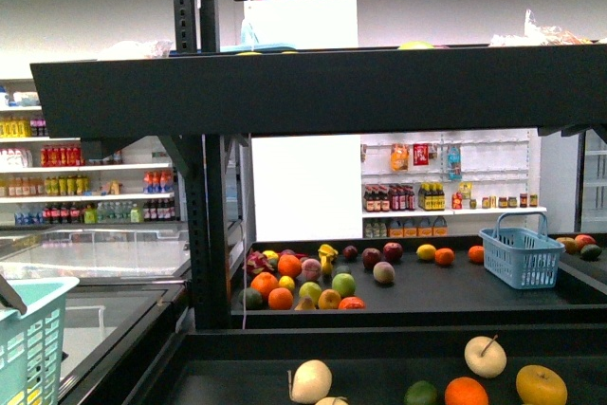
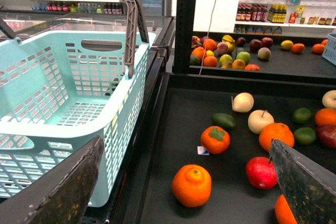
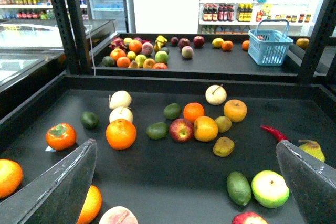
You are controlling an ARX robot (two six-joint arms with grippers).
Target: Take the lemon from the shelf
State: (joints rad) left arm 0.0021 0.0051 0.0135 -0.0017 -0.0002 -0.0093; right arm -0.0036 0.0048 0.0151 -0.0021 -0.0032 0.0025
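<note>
The left gripper (image 2: 184, 145) hangs released over the near tray, its two dark fingers spread wide with nothing between them; a mint basket (image 2: 79, 77) with a grey handle sits at its 9 o'clock, off the tray's edge, and an orange (image 2: 192, 184) lies just below the gap. The right gripper (image 3: 185, 144) is likewise wide open and empty above the same tray, over scattered fruit: a red apple (image 3: 181, 129) touching an orange-yellow fruit at its 3 o'clock, and a round golden-yellow fruit (image 3: 235, 110) further back. Beyond this tray, on the rear level of the shelf (image 1: 455, 296), the lemon (image 1: 286, 283) lies in a tight cluster of fruit at the tray's left end, near the perforated upright (image 1: 209, 225). It is small and bright yellow, with an orange at its 12 o'clock, another at its 6 o'clock and a green apple (image 1: 310, 291) at about 4 o'clock; both grippers are well apart from it. A blue basket (image 1: 521, 255) stands at the far right of that level, and store racks of bottles (image 1: 85, 182) line the wall behind
</note>
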